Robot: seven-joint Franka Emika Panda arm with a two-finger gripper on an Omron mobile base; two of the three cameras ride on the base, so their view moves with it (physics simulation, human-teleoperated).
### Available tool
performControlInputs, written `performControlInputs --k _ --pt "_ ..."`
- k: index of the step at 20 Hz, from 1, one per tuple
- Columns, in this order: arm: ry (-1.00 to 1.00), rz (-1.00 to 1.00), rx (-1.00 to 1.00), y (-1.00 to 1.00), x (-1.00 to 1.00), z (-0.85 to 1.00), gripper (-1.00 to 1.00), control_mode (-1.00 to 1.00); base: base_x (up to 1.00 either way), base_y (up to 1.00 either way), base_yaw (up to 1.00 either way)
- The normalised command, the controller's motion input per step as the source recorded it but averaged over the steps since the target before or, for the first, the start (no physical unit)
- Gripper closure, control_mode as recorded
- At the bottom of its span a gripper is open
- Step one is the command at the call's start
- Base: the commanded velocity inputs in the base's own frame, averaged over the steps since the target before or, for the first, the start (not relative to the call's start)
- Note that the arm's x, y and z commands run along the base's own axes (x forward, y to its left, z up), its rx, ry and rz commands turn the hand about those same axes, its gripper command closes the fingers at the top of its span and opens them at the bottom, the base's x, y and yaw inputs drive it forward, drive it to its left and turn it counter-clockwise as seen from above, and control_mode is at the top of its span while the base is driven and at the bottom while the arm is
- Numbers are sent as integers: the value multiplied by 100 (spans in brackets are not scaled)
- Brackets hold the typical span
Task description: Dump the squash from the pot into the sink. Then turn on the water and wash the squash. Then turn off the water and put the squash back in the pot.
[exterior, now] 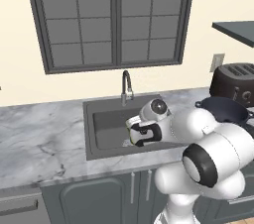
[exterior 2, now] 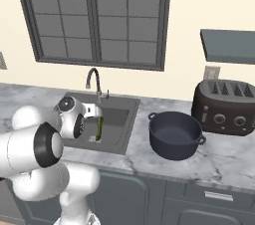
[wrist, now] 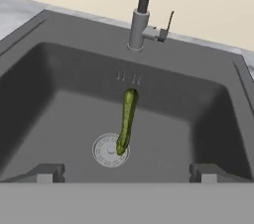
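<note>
The squash (wrist: 126, 121) lies in the sink (wrist: 59, 84), ahead of the gripper (wrist: 126, 173) and beyond its two tips. One end rests on the round drain (wrist: 105, 151). The gripper is wide open and holds nothing. The pot (exterior 2: 175, 134) sits far off to its right.

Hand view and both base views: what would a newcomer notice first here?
The slim green squash lies in the dark grey recessed sink, one end over the round silver drain. The open two-finger gripper hangs above the basin, facing the curved metal faucet. To the right on the marble counter stands the round navy-blue pot, beside a black toaster.
</note>
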Motion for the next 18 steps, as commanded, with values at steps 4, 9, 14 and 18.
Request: performControlInputs --k 4,9,14,18 --pt "1 -5 0 0 32 -14 -100 -100 0 0 0" --pt "2 -8 0 0 16 -9 -100 -100 0 0 0" --pt "6 -10 0 0 23 -12 -100 -100 0 0 0" --pt "7 -7 2 0 33 -10 -100 -100 0 0 0"
